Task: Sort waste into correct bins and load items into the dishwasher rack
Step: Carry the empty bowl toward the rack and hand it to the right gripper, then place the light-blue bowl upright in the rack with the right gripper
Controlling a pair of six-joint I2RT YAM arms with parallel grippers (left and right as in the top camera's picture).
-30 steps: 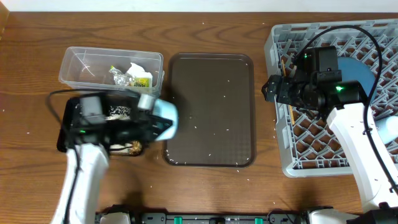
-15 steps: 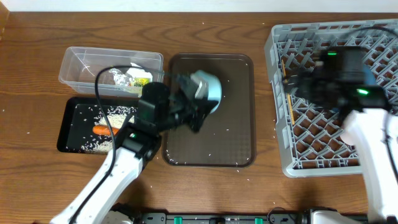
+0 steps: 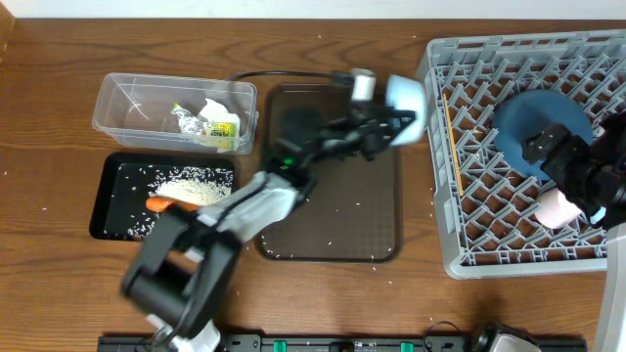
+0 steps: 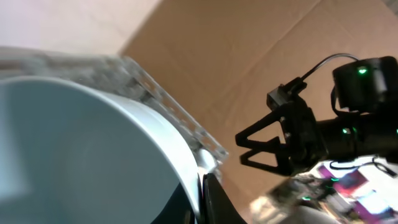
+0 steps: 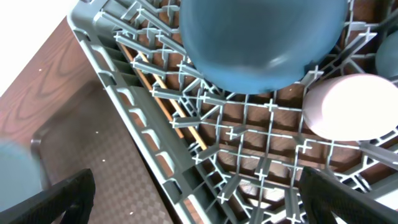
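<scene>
Wooden worktop: left hand clamped on white bowl at rack edge; right hand fingers apart above rack.

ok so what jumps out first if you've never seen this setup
The left end effector, stretched across the brown tray, holds a white bowl at the left edge of the grey rack. In the rack sit a dark-blue bowl and a pink cup. Far left, rice and a carrot lie in the black tray.
</scene>
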